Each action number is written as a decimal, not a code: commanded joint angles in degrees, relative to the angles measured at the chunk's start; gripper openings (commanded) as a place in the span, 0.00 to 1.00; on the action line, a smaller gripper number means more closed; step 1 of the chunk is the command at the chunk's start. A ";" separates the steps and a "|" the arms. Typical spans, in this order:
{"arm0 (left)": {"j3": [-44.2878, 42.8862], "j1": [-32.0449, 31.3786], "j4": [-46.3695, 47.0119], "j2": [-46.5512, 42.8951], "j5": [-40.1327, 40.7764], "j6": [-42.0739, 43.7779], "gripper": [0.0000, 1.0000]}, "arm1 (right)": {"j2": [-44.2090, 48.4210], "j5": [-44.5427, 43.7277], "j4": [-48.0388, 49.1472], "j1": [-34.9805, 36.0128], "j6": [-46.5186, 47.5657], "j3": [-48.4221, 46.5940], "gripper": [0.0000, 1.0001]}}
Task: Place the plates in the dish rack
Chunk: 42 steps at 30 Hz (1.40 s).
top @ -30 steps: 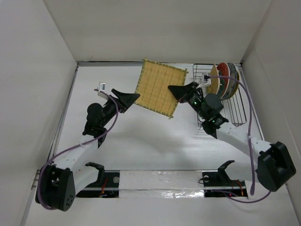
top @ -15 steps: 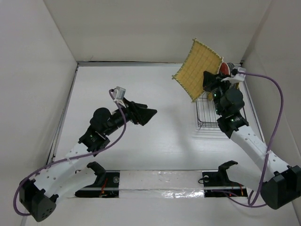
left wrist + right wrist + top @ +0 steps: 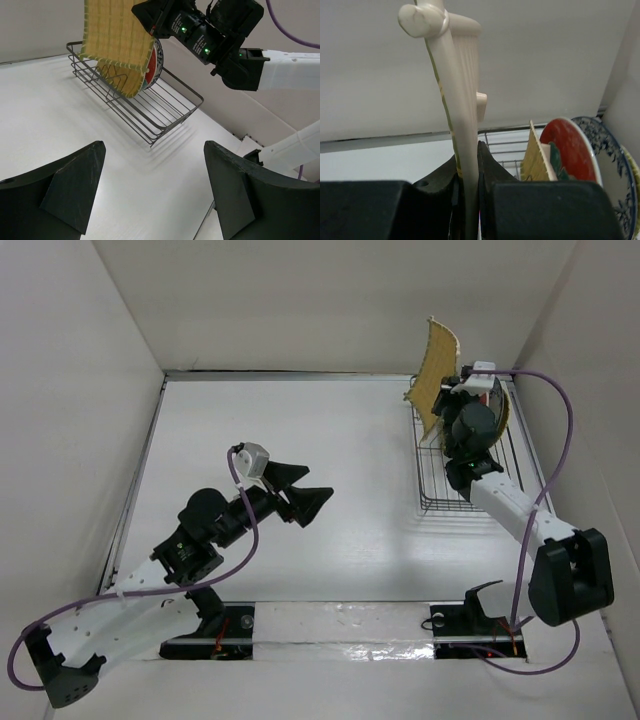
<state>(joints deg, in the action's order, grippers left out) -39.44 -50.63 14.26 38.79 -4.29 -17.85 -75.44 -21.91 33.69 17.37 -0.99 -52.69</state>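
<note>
One square plate [image 3: 435, 365] in right pincer [image 3: 468, 166] over one dish rack [image 3: 176, 124].

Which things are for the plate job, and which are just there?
For the job: square yellow plate in the right gripper; dish rack; red plate standing in it.
Just there: purple cable; white wall; open, empty left gripper.

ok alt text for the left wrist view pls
The right hand holds a square yellow plate on edge at the grey wire rack, where a red plate already stands. The open left hand frames the bottom.
</note>
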 commanded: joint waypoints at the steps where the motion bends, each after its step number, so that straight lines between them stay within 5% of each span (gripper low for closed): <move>1: 0.15 -0.60 2.00 -0.38 0.25 1.06 0.77 | -0.84 -1.81 18.07 -0.58 9.15 -4.61 0.00; 23: 0.94 -2.28 2.17 0.50 3.15 1.59 0.76 | -18.60 0.38 22.91 -6.29 14.27 -10.51 0.00; 42: 0.95 -2.28 2.09 -0.20 3.42 1.41 0.75 | -21.86 2.66 21.51 -7.43 9.61 -6.47 0.00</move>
<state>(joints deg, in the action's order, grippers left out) -38.92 -52.77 13.87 39.59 -1.02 -16.73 -98.08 -19.68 47.05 10.28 9.85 -58.98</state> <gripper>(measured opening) 0.755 0.146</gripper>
